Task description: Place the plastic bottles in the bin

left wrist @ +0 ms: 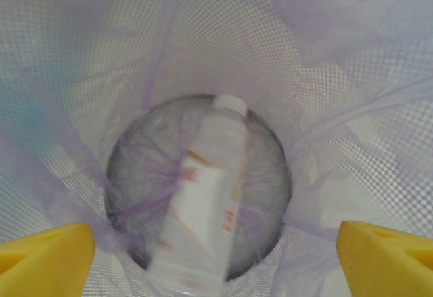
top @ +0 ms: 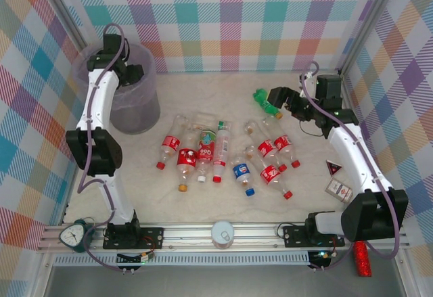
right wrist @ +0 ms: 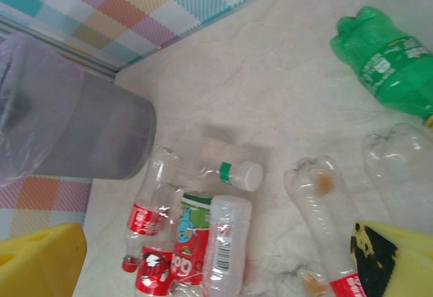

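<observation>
The left end effector (left wrist: 215, 236) hangs straight above the bin (top: 137, 116) at the far left, yellow fingers (left wrist: 47, 256) spread wide and released. Placed there, anything it lets go drops inside. One white-capped bottle (left wrist: 203, 202), blurred, falls toward the bagged bottom. The other plastic bottles (top: 223, 151) lie scattered mid-surface, right of the bin. The right end effector (right wrist: 218, 243), also released and empty, hovers near the green bottle (right wrist: 392, 67) at the far right, likely its next pick.

Bright even light, faint shadows; left wrist view hazy w/ bottle (left wrist: 203, 209) blurred.
</observation>
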You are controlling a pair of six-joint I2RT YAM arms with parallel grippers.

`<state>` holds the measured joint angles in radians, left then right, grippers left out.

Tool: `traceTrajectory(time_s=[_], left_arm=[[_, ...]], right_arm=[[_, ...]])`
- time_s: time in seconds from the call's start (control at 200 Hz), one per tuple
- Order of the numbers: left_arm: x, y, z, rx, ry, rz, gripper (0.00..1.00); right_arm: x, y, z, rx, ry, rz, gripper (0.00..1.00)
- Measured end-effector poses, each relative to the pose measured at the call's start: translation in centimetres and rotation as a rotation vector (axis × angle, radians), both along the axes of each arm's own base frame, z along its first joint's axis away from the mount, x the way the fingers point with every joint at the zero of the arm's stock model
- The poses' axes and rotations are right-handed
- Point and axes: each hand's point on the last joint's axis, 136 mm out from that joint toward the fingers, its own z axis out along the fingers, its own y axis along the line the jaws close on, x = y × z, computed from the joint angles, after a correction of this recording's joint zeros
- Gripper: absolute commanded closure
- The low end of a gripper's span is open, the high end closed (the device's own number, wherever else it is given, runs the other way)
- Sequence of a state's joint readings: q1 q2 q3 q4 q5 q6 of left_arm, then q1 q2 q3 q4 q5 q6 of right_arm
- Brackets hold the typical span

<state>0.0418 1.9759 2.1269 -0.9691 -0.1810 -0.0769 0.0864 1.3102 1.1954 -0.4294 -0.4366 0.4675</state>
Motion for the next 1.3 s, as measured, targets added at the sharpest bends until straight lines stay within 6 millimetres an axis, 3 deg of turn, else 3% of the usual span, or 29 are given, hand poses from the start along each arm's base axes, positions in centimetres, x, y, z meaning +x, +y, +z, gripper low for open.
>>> traceTrajectory(time_s=[0.26, 0.475, 0.56, 0.67, 0.815, 0.955, 1.07, 1.21, 1.3], left_arm=[[-2.1, -0.1, 5.6, 0.014, -0.112, -0.011, 0.00], [-4.3, -0.1, 9.8, 0.020, -0.205, -0.008, 0.00], [-6.2, -0.4, 11.4, 0.015, -0.245, -0.009, 0.00], [-10.0, -1.9, 13.3, -0.011, -0.314, -0.024, 0.02], [-15.4, -7.8, 15.0, -0.104, -0.431, -0.146, 0.05], [-18.6, -13.1, 13.4, -0.190, -0.448, -0.268, 0.06], [-19.5, -17.8, 9.7, -0.258, -0.394, -0.350, 0.06], [-20.4, -23.3, 3.4, -0.337, -0.280, -0.417, 0.05], [-21.0, -25.8, 0.2, -0.405, -0.232, -0.429, 0.05]], right_arm=[[0.4, -2.7, -1.9, -0.128, 0.050, -0.064, 0.00], [0.3, -5.1, -6.3, -0.264, 0.181, -0.087, 0.03], [-0.3, -5.6, -8.0, -0.305, 0.240, -0.082, 0.07], [-1.0, -6.0, -9.6, -0.339, 0.300, -0.064, 0.11], [-2.0, -6.2, -11.5, -0.367, 0.360, -0.045, 0.15], [-2.5, -6.8, -13.0, -0.403, 0.407, -0.045, 0.17], [-1.8, -6.8, -13.8, -0.437, 0.413, -0.031, 0.17], [1.6, -5.8, -14.1, -0.494, 0.383, 0.021, 0.17], [4.5, -5.3, -14.3, -0.524, 0.344, 0.044, 0.14]])
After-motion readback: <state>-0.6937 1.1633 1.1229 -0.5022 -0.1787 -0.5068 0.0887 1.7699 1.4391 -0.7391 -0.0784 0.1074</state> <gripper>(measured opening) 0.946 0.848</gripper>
